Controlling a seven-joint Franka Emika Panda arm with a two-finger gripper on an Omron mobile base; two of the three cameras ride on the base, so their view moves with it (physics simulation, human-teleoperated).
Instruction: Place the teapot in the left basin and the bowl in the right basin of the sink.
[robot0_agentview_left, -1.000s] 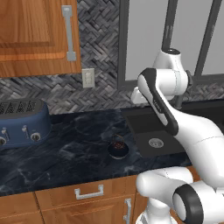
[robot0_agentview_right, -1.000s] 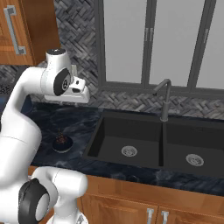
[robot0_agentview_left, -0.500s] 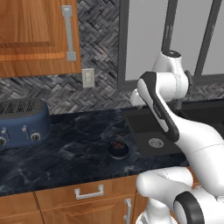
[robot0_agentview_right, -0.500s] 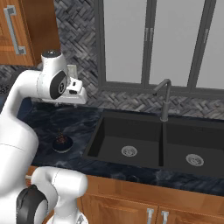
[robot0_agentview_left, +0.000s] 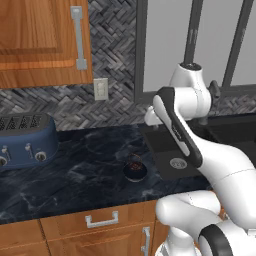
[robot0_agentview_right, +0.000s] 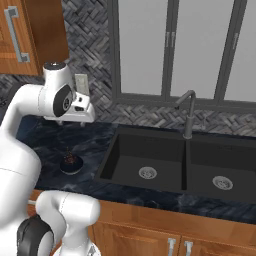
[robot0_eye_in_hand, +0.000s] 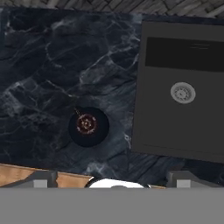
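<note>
The teapot (robot0_agentview_left: 135, 170) (robot0_agentview_right: 71, 162), small, dark and round with a thin handle, stands on the black marble counter to the left of the sink (robot0_agentview_right: 182, 150). From above, the hand view shows the teapot (robot0_eye_in_hand: 88, 126) beside the left basin (robot0_eye_in_hand: 181, 96) with its silver drain. The left basin (robot0_agentview_right: 145, 160) and right basin (robot0_agentview_right: 220, 170) hold nothing. My gripper (robot0_agentview_left: 150, 120) (robot0_agentview_right: 82, 116) (robot0_eye_in_hand: 113, 180) hangs open well above the counter, over the teapot's area, its finger tips wide apart with nothing between them. The bowl is out of view.
A blue toaster (robot0_agentview_left: 22, 142) sits at the counter's far left. The grey gooseneck faucet (robot0_agentview_right: 187, 112) rises behind the sink divider. A wooden wall cabinet (robot0_agentview_left: 40, 40) hangs above the counter, with a wall outlet (robot0_agentview_left: 100, 89) below it.
The jaws have spread wider. The hand has come down a little and shifted slightly toward the teapot's side. The teapot has not moved.
</note>
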